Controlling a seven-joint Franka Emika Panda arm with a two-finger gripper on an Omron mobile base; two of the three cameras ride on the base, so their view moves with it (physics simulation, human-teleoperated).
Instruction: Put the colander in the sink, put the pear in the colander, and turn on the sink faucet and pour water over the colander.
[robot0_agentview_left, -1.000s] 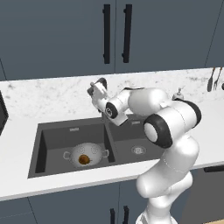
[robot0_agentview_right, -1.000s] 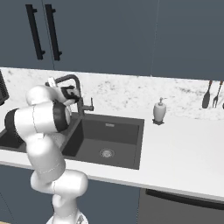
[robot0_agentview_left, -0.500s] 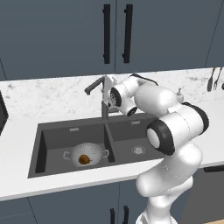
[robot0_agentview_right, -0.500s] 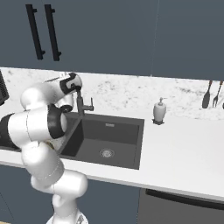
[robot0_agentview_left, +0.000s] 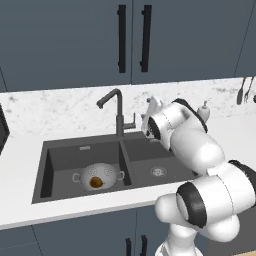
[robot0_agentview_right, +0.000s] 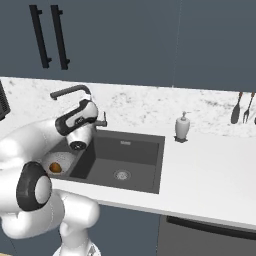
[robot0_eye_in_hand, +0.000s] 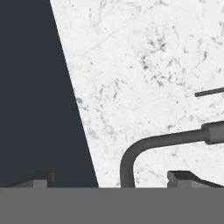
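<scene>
Gripper (robot0_eye_in_hand: 109, 180) sits wide open and empty, fingertips (robot0_eye_in_hand: 41, 178) spread either side of the view bottom, nothing between them and no contact visible; the sink faucet (robot0_eye_in_hand: 166, 142) runs as a dark bent pipe just above them, with the thin lever (robot0_eye_in_hand: 209, 92) off toward the right edge against the marble backsplash (robot0_eye_in_hand: 144, 65). From the base cameras the hand is up beside the sink faucet (robot0_agentview_left: 116, 111) near the back edge of the sink (robot0_agentview_left: 60, 150), close to the side lever (robot0_agentview_left: 131, 124) but I can't confirm touch. Step in hand, as I read it: turn the tap on. Do it by bringing one finger against the lever and pushing, no need to clamp; keep the wrist clear of the spout. The spout already leans over the left basin, where the colander (robot0_agentview_left: 98, 176) sits with the pear (robot0_agentview_left: 96, 182) inside, so water should land close. No stream yet. Soap dispenser (robot0_agentview_right: 182, 127) stands on the tabletop (robot0_agentview_right: 210, 165) right of the sink, well clear.
</scene>
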